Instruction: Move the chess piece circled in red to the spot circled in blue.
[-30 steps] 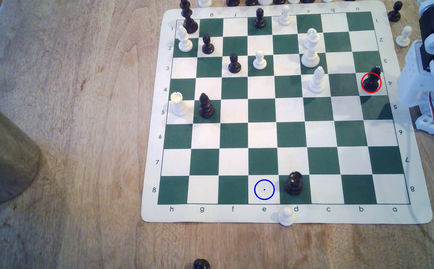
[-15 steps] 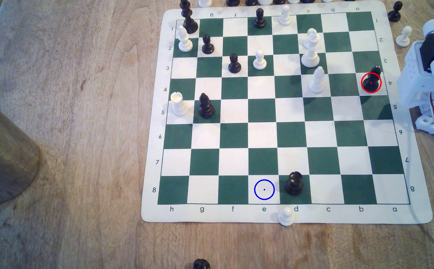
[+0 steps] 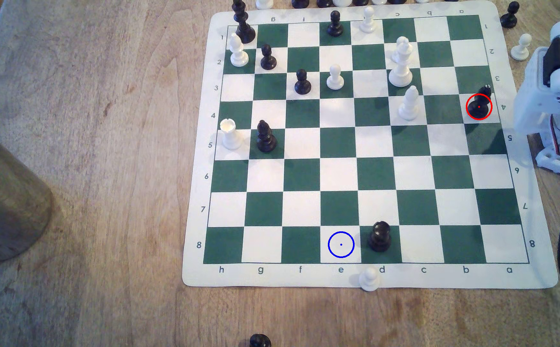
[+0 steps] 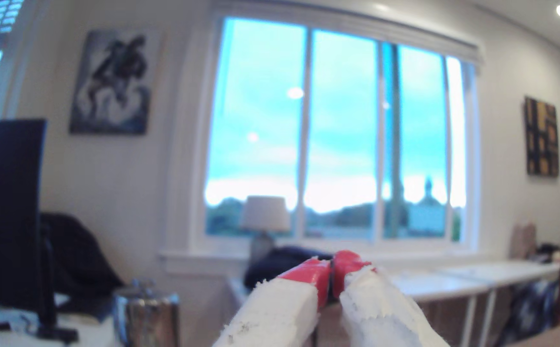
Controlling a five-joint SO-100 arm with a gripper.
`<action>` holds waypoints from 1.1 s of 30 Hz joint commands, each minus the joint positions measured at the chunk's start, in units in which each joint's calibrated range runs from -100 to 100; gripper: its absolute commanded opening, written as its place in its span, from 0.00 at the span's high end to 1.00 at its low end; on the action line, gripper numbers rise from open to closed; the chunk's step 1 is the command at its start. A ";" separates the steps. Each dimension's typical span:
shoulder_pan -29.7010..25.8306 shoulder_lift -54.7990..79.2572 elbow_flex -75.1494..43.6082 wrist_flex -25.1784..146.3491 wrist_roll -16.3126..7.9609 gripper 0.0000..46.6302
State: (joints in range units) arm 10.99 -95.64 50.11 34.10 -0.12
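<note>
You had not picked anything up yet, so the reaching step was the one in hand. The chess piece (image 3: 478, 106) sat inside the red ring on a white square of the board (image 3: 372, 277), in the last column by the board's edge nearest the arm (image 3: 559, 83), on the row marked 4. It was shiny and black, with a wide round base and a body that got thinner up to a blunt top with a small pale glint on it. It stood upright and nothing touched it. The spot (image 3: 340, 244) was the white square with the blue ring, on the row marked 8 above the letter e, along the board's edge that faces the near side of the surface. It was bare, but a stout black piece (image 3: 380, 236) stood on the green square just beside it. A white pawn (image 3: 369, 278) sat on the board's border close by too. The arm was folded up off the board at the exterior view's right. In the wrist view the gripper (image 4: 333, 272) pointed out at a window (image 4: 338, 133), not down at the board, and its red-tipped jaws were pressed together with nothing between them. Next, I think you needed to swing the arm over the ringed piece, spread the jaws, and come down around its thin upper body.
</note>
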 commanded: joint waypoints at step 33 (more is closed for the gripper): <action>6.49 21.70 0.20 64.26 -1.66 0.97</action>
State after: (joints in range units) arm 16.89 -77.96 50.93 98.41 -2.12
